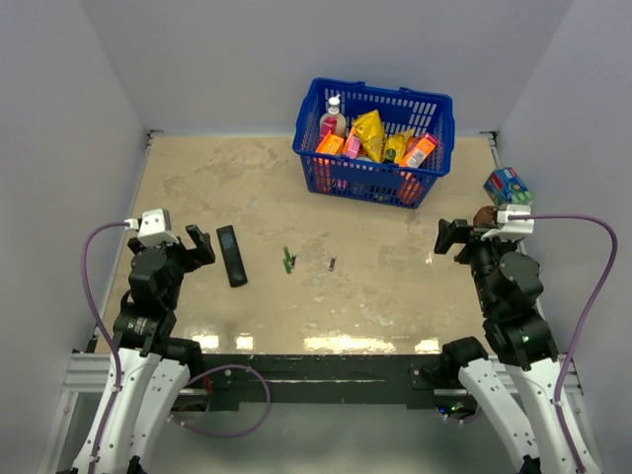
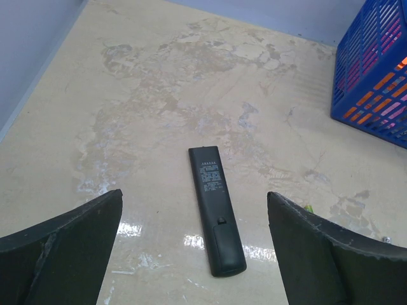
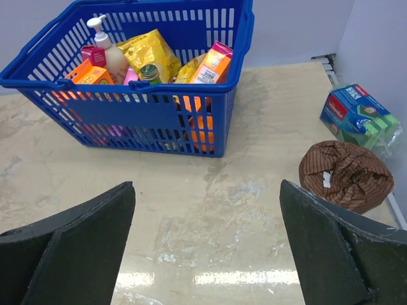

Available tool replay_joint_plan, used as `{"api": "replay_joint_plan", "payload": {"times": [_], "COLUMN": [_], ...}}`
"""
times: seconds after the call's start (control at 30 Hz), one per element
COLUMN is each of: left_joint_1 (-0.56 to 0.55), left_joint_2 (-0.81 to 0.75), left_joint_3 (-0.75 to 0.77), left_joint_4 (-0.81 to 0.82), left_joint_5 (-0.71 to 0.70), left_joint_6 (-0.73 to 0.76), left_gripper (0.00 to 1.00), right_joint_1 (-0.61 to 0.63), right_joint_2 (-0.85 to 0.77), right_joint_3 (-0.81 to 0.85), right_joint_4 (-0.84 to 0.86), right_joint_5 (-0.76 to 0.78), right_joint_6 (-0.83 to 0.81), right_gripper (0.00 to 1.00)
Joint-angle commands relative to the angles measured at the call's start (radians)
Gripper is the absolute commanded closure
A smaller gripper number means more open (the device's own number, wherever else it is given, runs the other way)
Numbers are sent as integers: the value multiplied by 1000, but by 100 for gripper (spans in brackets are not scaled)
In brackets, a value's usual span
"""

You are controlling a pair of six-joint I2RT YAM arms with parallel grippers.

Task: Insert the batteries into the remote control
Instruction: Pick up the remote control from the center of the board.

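At the near edge of the table (image 1: 395,296), the left gripper (image 1: 200,247) is hanging well above the surface with its jaws spread wide and nothing between them; in the left wrist view its dark fingers (image 2: 63,248) are framing the scene from both lower corners. The right gripper (image 1: 452,237) is likewise gaping wide and gripping nothing, poised over the right side of the table. Just beyond the left gripper, the remote control (image 2: 215,210) is lying flat on the table with its printed back facing up and its long axis running roughly away from the arms, touching neither finger. A little to its right, near the middle of the table, the green batteries (image 1: 287,261) are lying close together, well apart from both grippers; how many there are is too small to tell. Beside them a small dark piece (image 1: 332,264) is resting, too tiny to identify. Off to the right, a brown striped bundle (image 3: 343,175) and a blue-green packet (image 3: 359,117) are sitting by the wall. Farthest back, a blue basket (image 3: 146,121) is standing, holding a pump bottle (image 3: 108,54), a yellow packet (image 3: 149,54) and orange boxes (image 3: 213,63).
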Motion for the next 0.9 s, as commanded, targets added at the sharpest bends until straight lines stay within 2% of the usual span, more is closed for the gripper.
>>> {"api": "replay_joint_plan", "payload": {"times": [0.0, 0.4, 0.87], "left_joint_1": [-6, -6, -7], "left_joint_2": [-1, 65, 503], "left_joint_3": [-7, 23, 184], "left_joint_4": [36, 10, -108], "left_joint_5": [13, 47, 91], "left_joint_6": [5, -43, -208], "left_gripper": [0, 0, 0], "right_joint_1": [1, 1, 19], "right_joint_2": [-41, -90, -113], "right_joint_3": [-11, -33, -50], "right_joint_4": [45, 79, 99], "right_joint_5": [54, 13, -39], "right_joint_6": [-14, -14, -23], "right_gripper": [2, 2, 2]}}
